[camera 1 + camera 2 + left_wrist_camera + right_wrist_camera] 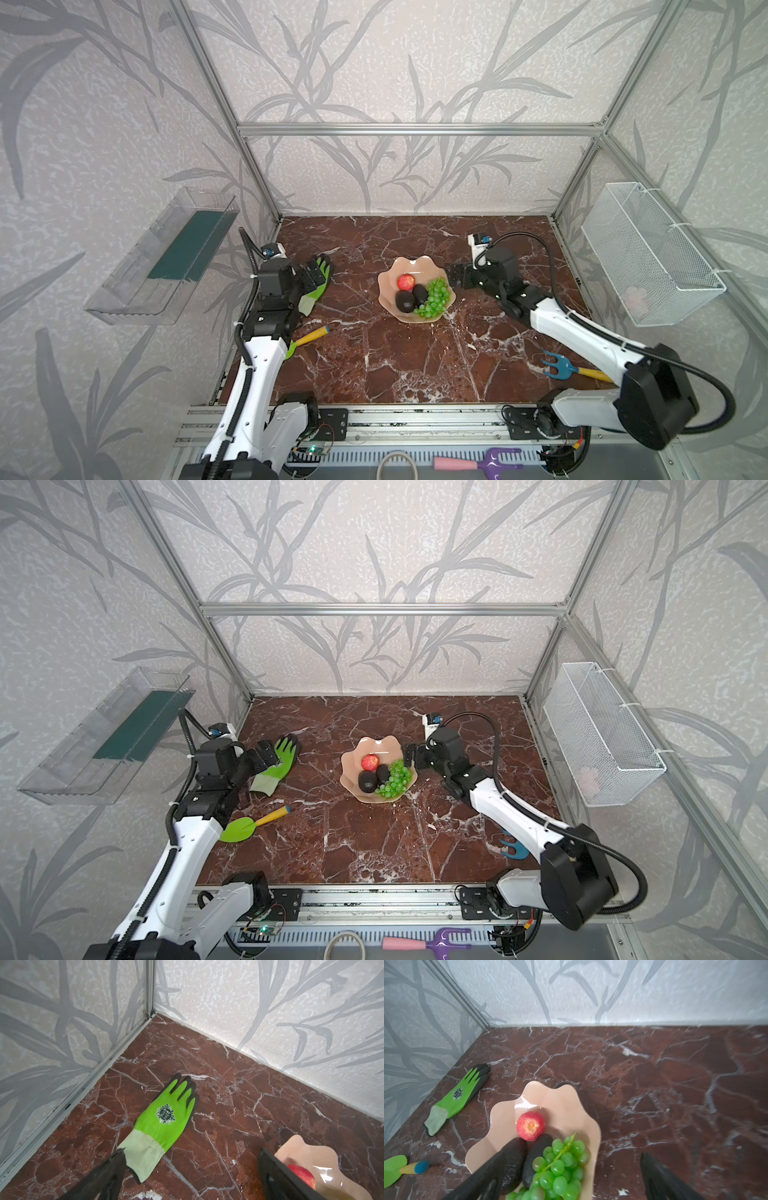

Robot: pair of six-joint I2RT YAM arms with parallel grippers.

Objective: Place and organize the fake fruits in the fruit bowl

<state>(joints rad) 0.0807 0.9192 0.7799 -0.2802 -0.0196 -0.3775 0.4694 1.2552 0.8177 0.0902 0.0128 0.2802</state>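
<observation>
Fruit bowl [400,266] in the middle of the worktop [374,361] carries all four fake fruits, so start at the right end effector [452,276]. Its jaws stand wide apart with nothing between them, just beside the bowl's right rim in both top views. In the right wrist view one of its fingers [483,1178] crosses in front of an avocado, and the grapes [560,1165] lie right under the gap. That reads to me as the tail end of the placing step, so the job in hand is getting out cleanly. Best to lift straight up first with the jaws wide, then draw back to the right. A sideways pull while low could snag the bunch's stem, or clip the scalloped rim and skid the bowl. Moving outward, the two avocados [405,302] lie side by side against the grapes, the red fruit [406,282] sits just behind them, and the bowl's far part is bare. The grapes run close along the right rim, so a gentle inward nudge may be worth it if tidiness counts. Over on the left, the left end effector [311,272] hovers empty, jaws apart, above the green glove [321,286], well apart from the bowl. I see no need for it to join in.
</observation>
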